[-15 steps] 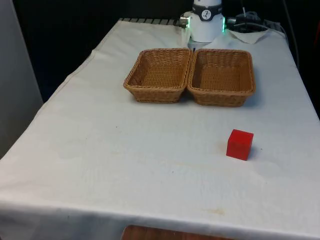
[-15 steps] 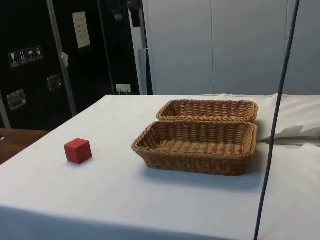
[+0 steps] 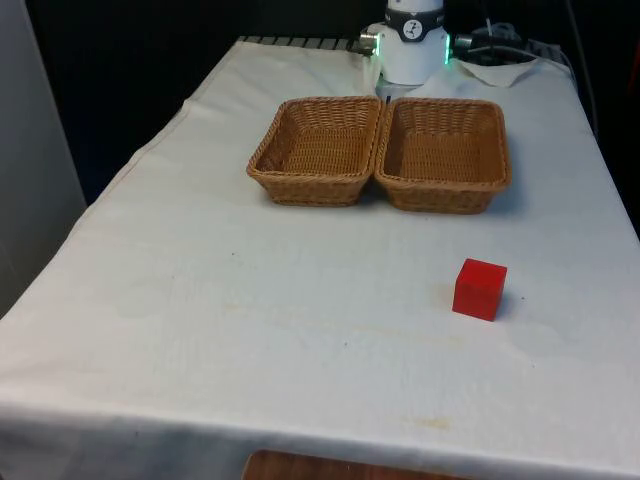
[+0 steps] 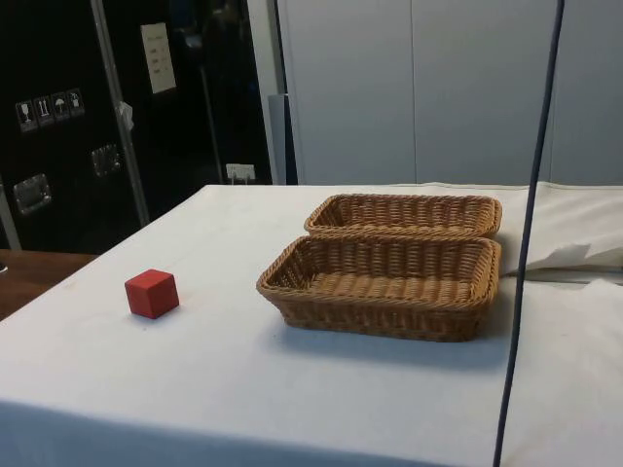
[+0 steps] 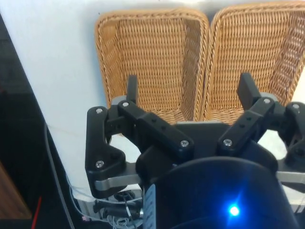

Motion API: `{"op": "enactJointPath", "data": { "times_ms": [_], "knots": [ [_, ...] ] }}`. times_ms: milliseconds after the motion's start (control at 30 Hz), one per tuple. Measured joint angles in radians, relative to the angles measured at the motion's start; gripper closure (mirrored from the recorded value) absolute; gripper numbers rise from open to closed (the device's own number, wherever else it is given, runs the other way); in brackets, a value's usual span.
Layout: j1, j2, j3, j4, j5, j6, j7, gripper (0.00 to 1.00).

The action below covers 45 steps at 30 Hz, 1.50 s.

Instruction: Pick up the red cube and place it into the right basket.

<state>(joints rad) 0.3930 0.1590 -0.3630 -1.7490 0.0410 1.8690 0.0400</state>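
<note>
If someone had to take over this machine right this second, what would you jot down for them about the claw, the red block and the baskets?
Gripper: open, holding nothing, above the two baskets.
Red cube: on the white cloth, apart from the baskets, nearer the front camera, towards the front view's right.
Two wicker baskets side by side, touching, both empty: one on the front view's left, one on its right.
Done: nothing yet.
Left: reach the cube, grasp it, place it in the right basket.
</note>
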Motion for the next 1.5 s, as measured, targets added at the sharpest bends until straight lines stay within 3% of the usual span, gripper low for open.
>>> {"op": "enactJointPath", "data": {
  "times_ms": [567,1300,1500],
  "knots": [
    [0.0,0.125,0.026,0.118,0.014,0.036,0.061,0.0],
    [0.001,0.372,0.08,0.325,0.014,0.095,0.144,0.0],
    [0.001,0.413,0.087,0.348,0.014,0.113,0.161,0.0]
  ]
}}
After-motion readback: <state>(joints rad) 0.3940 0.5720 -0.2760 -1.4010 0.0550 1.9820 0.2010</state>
